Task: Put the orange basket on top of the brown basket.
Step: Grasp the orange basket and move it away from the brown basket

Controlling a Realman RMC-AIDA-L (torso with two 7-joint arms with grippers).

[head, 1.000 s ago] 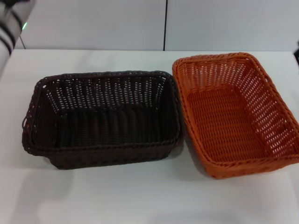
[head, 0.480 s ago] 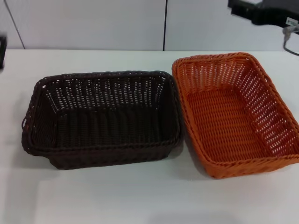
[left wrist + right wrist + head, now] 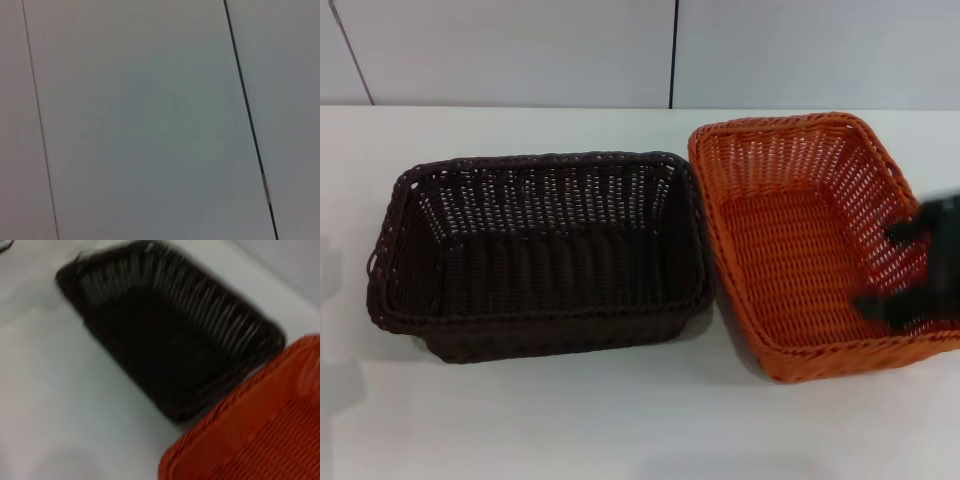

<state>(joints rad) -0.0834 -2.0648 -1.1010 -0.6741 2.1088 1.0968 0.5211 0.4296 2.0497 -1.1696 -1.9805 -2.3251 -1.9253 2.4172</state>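
Item 1, brown basket point(image 3: 538, 255): sits on my left half of the white tabletop point(image 3: 620, 420), upright, long sides running across my view, nothing inside it. A second braided rim shows just under its front and left edges. My right wrist view shows it too point(image 3: 170, 340), lying just beside the orange one.

Item 2, orange basket point(image 3: 800, 250): stands on the tabletop to the right of the brown basket, upright, turned a little so its long sides run away from me. Its left rim lies just beside the brown basket's right rim; I cannot tell whether they touch. In my right wrist view only its near corner appears point(image 3: 260, 430).

Item 3, my right claw point(image 3: 918, 270): a dark blurred shape at the right edge of the head view, over the orange basket's right wall and the right part of its floor. Two dark prongs point left, one above the other with orange weave showing between them, so I read it as spread apart with nothing in it. Whether it touches the basket I cannot tell.

Item 4, my left claw: just its dark tip shows, at the top left corner of my right wrist view. My left wrist camera faces only a pale panelled wall point(image 3: 150, 125) with thin dark seams.
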